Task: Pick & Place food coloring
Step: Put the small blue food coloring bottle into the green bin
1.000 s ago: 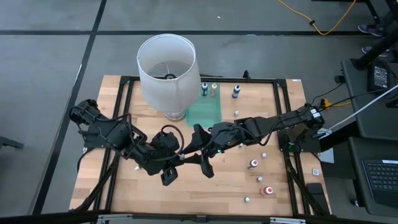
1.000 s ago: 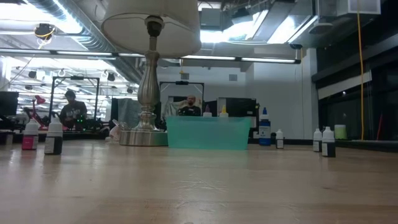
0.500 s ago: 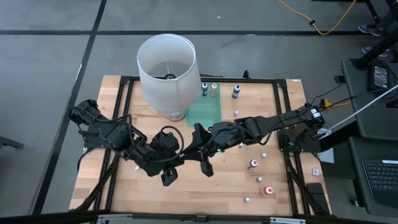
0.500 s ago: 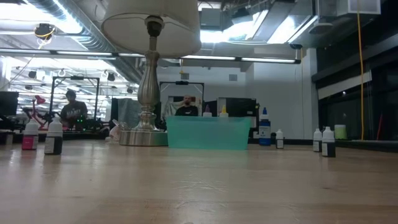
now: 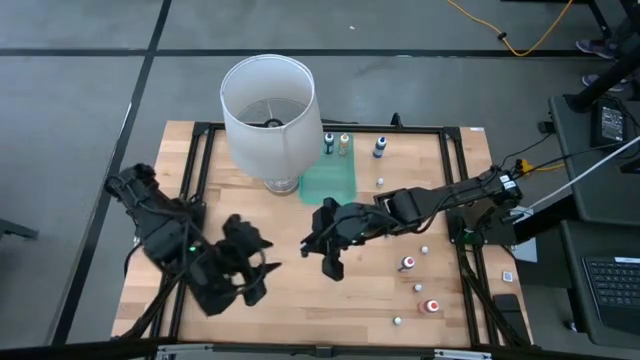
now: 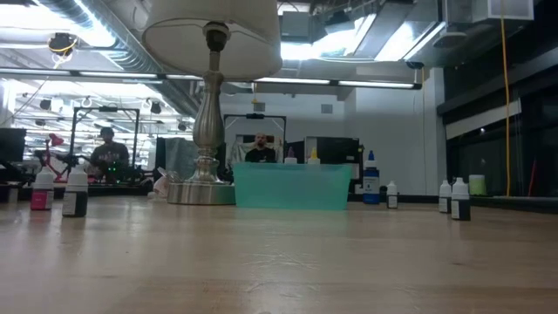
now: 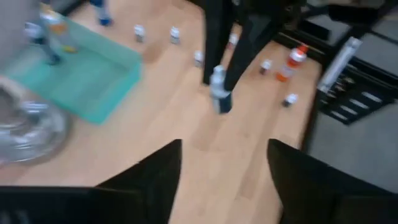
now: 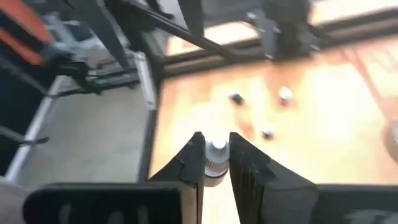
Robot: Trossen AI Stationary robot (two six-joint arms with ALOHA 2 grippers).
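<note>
The food coloring shows as small white-capped bottles. One dark bottle (image 7: 219, 93) hangs in my right gripper (image 5: 331, 266), which is shut on it above the middle of the table. Red bottles (image 5: 408, 263) (image 5: 431, 306) stand at the near right, and others (image 5: 380, 147) stand at the far edge. My left gripper (image 5: 258, 282) is open and holds nothing. It hangs over the near left of the table, pointing toward the right gripper. No gripper shows in the low view. My right gripper pinches the bottle between its two fingers (image 8: 193, 163), with the white cap (image 8: 216, 147) showing between the fingertips. The fingers slant down from the table's right side. The bottle is clear of the table, its dark lower part (image 7: 223, 104) below the fingertips.
A green tray (image 5: 330, 182) lies at the far middle, with two bottles (image 5: 329, 142) (image 5: 344, 143) standing in its far end. A big white lampshade (image 5: 268, 105) on a metal foot stands to the tray's left. Small bottles (image 5: 424, 250) (image 5: 398, 321) dot the right half. Bare wood lies near the front edge.
My left gripper has drawn away from the right gripper, where the two met over the middle, and has swung toward the table's left edge. My right gripper has stayed in place with the bottle and has tipped a little further down.
</note>
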